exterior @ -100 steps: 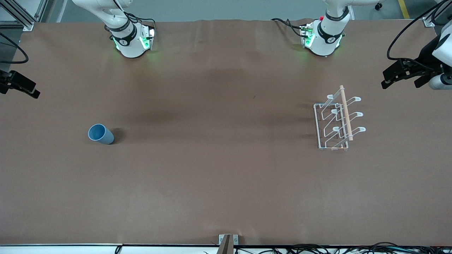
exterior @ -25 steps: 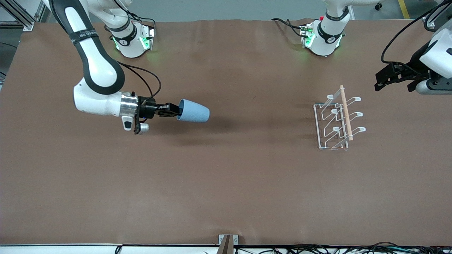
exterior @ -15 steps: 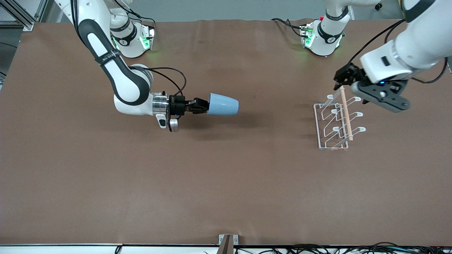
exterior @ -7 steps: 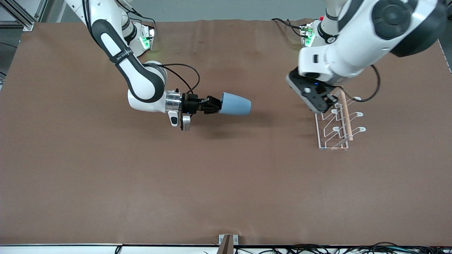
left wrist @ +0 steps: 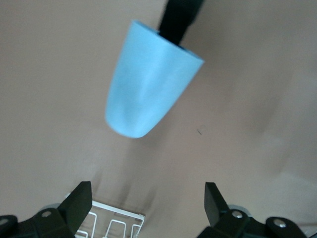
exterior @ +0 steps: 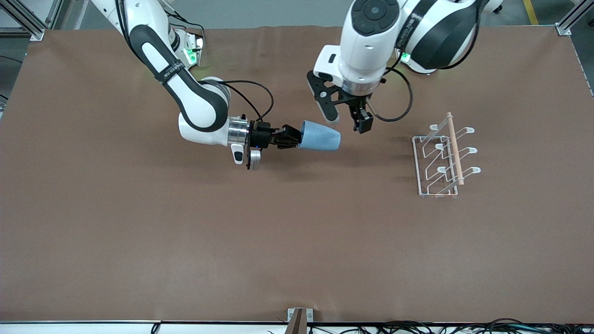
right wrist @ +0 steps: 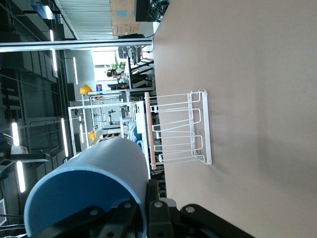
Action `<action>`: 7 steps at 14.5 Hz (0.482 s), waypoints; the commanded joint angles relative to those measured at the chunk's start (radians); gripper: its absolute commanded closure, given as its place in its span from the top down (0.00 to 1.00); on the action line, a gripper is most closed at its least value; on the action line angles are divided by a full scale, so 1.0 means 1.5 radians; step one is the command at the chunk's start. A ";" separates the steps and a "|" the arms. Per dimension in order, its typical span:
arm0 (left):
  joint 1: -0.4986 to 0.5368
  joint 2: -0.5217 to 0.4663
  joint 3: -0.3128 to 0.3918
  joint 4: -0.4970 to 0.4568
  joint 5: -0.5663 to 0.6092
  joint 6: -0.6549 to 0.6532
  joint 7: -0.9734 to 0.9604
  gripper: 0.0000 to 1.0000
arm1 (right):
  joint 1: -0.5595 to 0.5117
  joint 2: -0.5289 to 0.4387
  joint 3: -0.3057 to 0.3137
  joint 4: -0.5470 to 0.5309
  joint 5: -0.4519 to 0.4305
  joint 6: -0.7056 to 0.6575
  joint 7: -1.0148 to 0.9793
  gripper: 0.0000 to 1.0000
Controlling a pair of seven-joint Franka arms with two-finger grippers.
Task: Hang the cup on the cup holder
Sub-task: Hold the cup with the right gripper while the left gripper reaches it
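My right gripper is clamped on the rim of the cup, one finger inside the mouth, the cup held sideways in the air over the middle of the worktop, closed end toward the cup holder. My left gripper hangs over the worktop just beside the cup's closed end, fingers spread wide, nothing in them. The cup holder stands toward the left arm's end of the worktop, well apart from both grippers.

Risks, my guess: looks like a handover. If my left fingers close off-centre on the smooth tapered wall, the cup could squirt out. If my right lets go before the left has a firm hold, the cup drops and rolls. The rim pinch is a thin hold, so a bump from the left fingers could twist the cup loose.

Views: the front view shows both arms and the gap to the holder. The left wrist view shows the cup ahead of my spread fingers, not between them, which the front view does not make plain. The right wrist view shows the cup's open rim against my fingers and the holder lined up ahead.
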 commanded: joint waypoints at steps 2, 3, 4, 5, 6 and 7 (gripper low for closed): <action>0.004 0.032 -0.005 0.017 0.009 0.024 0.145 1.00 | -0.002 0.005 0.007 0.009 0.019 0.005 -0.018 0.00; 0.005 0.042 -0.007 0.017 0.006 0.045 0.179 1.00 | -0.002 0.005 0.007 0.009 0.019 0.005 -0.018 0.00; 0.005 0.052 -0.007 0.018 0.003 0.065 0.203 1.00 | -0.002 0.005 0.007 0.008 0.019 0.005 -0.018 0.00; 0.006 0.063 -0.008 0.018 -0.001 0.078 0.215 1.00 | -0.002 0.005 0.007 0.008 0.019 0.005 -0.019 0.00; 0.005 0.068 -0.007 0.018 -0.007 0.084 0.220 1.00 | -0.001 0.005 0.007 0.008 0.019 0.006 -0.018 0.00; 0.003 0.071 -0.008 0.018 -0.007 0.099 0.222 1.00 | 0.000 0.005 0.007 0.008 0.019 0.005 -0.018 0.00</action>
